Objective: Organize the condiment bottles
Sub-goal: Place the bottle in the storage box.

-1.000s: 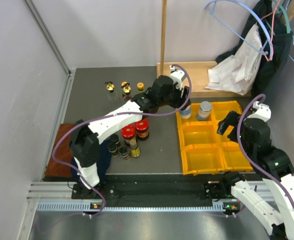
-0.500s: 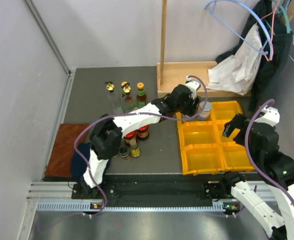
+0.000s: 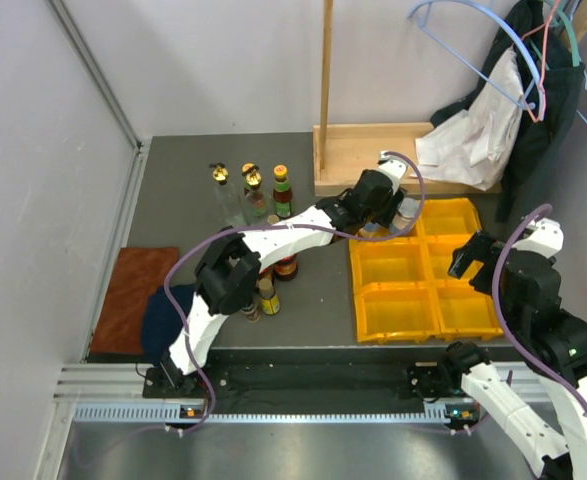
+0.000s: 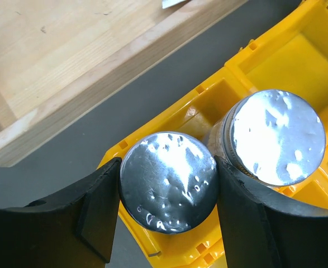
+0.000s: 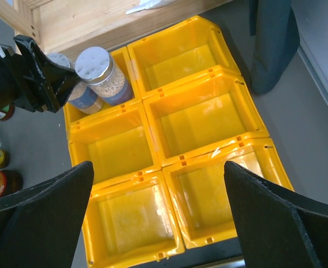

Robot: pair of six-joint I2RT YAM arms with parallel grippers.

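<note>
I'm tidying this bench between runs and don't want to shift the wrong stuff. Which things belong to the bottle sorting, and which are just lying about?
Job: silver-lidded jar clamped in the left gripper; second silver-lidded jar in the yellow bin; gold-stoppered bottles; red-capped bottle; small jars by the left arm.
Lying about: wooden tray; brown mat; clothes on hangers.

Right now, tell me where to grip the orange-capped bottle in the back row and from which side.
Grip the orange-capped bottle around its body below the narrow neck, probably coming from above: it stands upright, a gold-stoppered bottle crowds one side, and the left arm lies just in front.
</note>
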